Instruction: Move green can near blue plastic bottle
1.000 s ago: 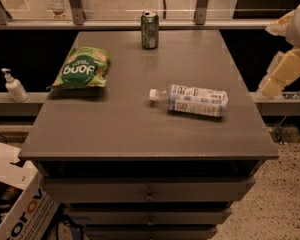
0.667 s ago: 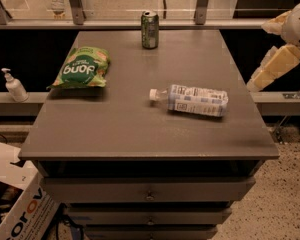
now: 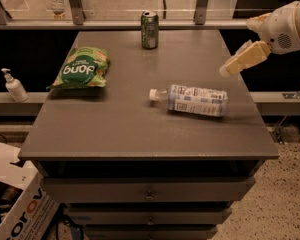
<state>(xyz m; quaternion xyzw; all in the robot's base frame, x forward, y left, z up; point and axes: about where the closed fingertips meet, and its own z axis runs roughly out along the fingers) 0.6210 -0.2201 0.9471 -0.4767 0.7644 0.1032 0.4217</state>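
Observation:
The green can point(image 3: 149, 30) stands upright at the far edge of the grey table point(image 3: 140, 129), near the middle. The blue plastic bottle point(image 3: 192, 99) lies on its side right of the table's centre, its white cap pointing left. My gripper point(image 3: 229, 69) comes in from the upper right on a white arm, above the table's right edge. It is to the right of the can and above and right of the bottle, touching neither and holding nothing.
A flat green snack bag point(image 3: 82, 68) lies on the left part of the table. A small white pump bottle point(image 3: 13, 86) stands on a ledge left of the table. Drawers sit below the tabletop. A cardboard box point(image 3: 15, 209) is on the floor at lower left.
My arm and gripper have moved left and inward, from beyond the table's right side to over its right edge. The can, bottle and bag have not moved.

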